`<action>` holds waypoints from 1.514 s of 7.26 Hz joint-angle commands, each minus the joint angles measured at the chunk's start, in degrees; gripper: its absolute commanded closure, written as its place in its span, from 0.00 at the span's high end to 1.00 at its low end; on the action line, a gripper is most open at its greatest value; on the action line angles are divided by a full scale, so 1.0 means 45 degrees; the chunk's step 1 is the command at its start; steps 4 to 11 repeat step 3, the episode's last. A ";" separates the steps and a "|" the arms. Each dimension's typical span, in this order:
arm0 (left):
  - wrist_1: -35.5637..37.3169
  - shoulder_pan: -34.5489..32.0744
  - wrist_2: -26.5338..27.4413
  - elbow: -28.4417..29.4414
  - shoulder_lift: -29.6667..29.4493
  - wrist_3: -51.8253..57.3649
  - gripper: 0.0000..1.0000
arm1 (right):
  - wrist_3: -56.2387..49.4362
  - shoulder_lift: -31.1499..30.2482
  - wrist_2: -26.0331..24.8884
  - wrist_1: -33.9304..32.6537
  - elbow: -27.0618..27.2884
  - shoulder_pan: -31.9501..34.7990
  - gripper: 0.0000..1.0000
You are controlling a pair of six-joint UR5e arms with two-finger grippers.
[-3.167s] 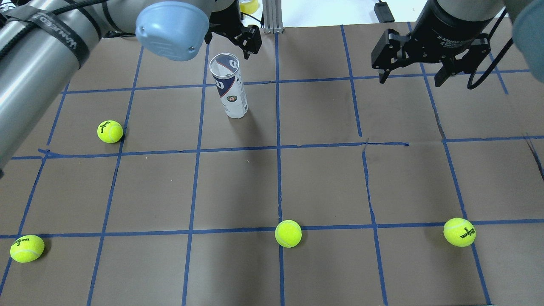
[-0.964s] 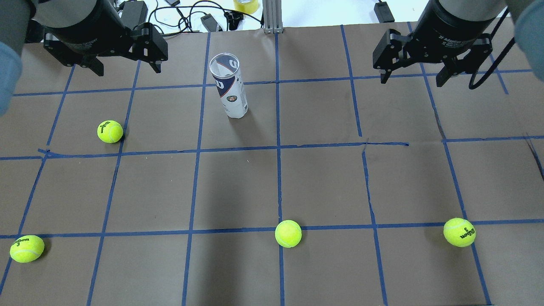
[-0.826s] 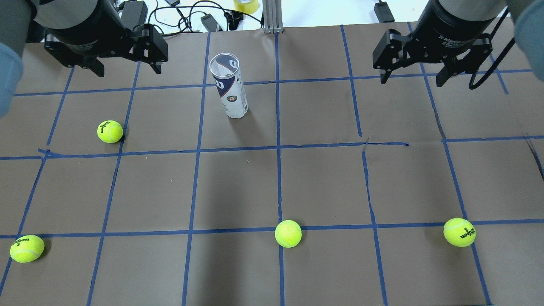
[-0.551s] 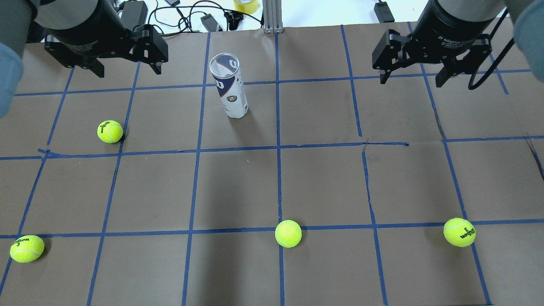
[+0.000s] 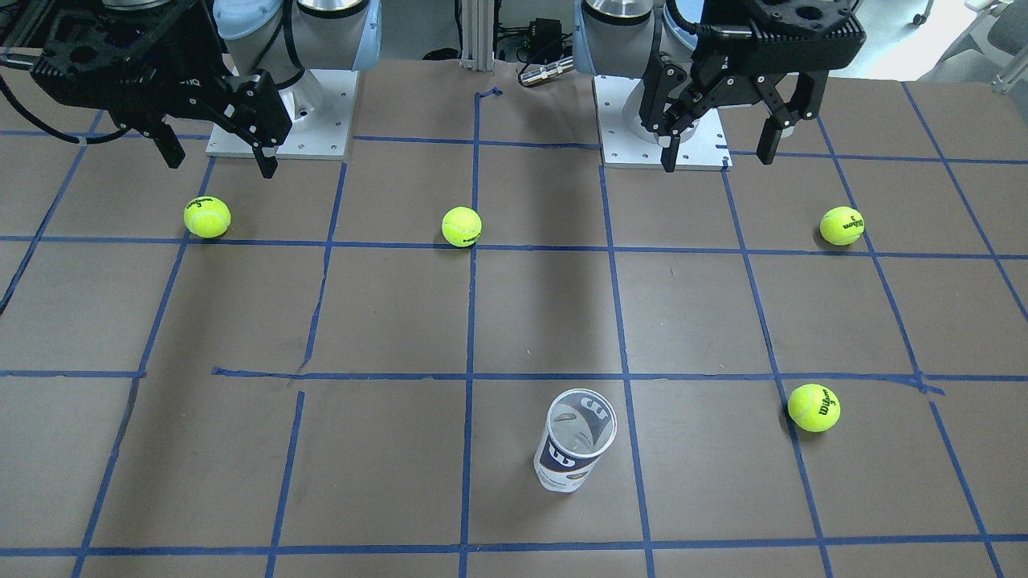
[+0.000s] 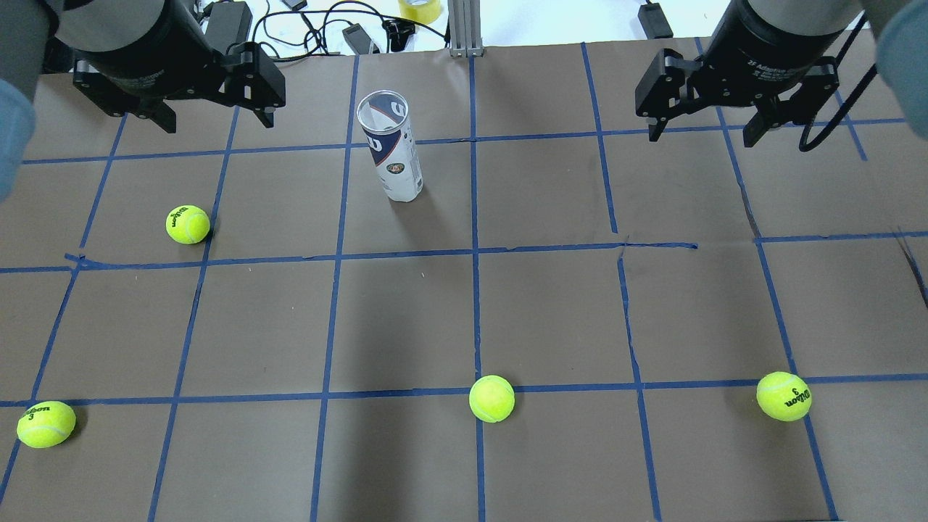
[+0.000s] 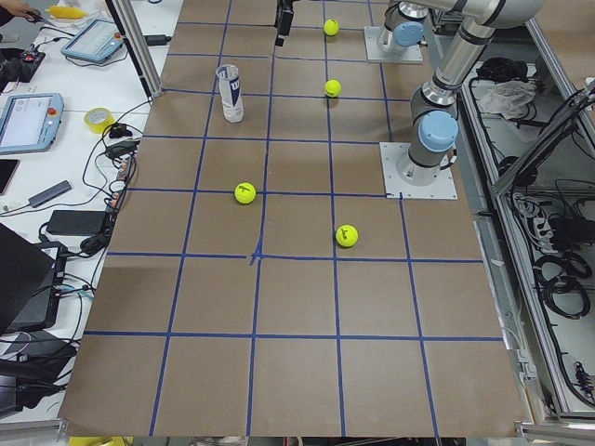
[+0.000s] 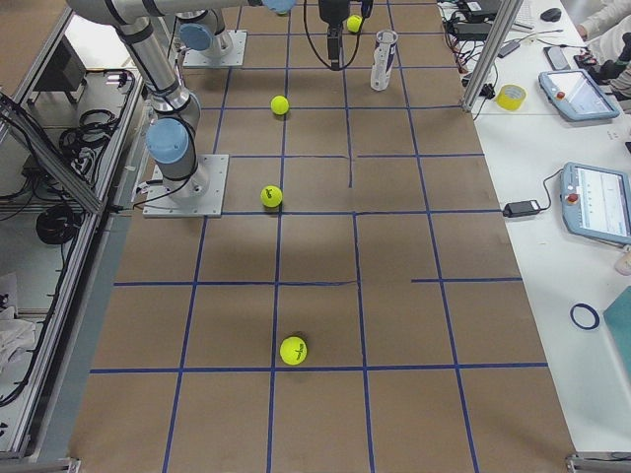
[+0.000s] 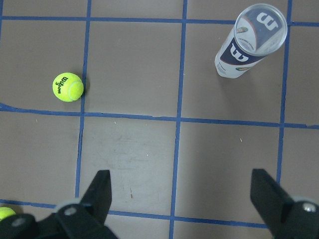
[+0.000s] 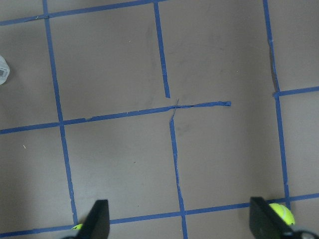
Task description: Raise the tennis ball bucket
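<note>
The tennis ball bucket (image 6: 391, 156) is a clear can with a white and navy label. It stands upright and empty on the brown table at the back, left of centre. It also shows in the front view (image 5: 574, 441) and the left wrist view (image 9: 249, 42). My left gripper (image 6: 217, 119) is open and empty, hanging above the table well to the left of the can. In the left wrist view, the can lies ahead and to the right of its fingers (image 9: 99, 194). My right gripper (image 6: 702, 138) is open and empty at the back right, far from the can.
Several yellow-green tennis balls lie on the blue-taped grid: one left of the can (image 6: 188, 224), and three along the near row (image 6: 46, 424), (image 6: 491, 398), (image 6: 784, 396). A metal post (image 6: 464, 29), cables and a tape roll (image 6: 424, 9) sit at the back edge.
Three seconds ago my left arm reached across with its gripper just behind the can. It has since swung back to the far left. Over the last second nothing has visibly moved.
</note>
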 commanded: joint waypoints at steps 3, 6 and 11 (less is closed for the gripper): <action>0.0012 -0.0038 -0.0155 -0.0118 0.0012 0.0000 1.00 | -0.0055 -0.0017 0.0015 -0.0021 -0.0007 0.0015 1.00; 0.0012 -0.0038 -0.0155 -0.0118 0.0012 0.0000 1.00 | -0.0055 -0.0017 0.0015 -0.0021 -0.0007 0.0015 1.00; 0.0012 -0.0038 -0.0155 -0.0118 0.0012 0.0000 1.00 | -0.0055 -0.0017 0.0015 -0.0021 -0.0007 0.0015 1.00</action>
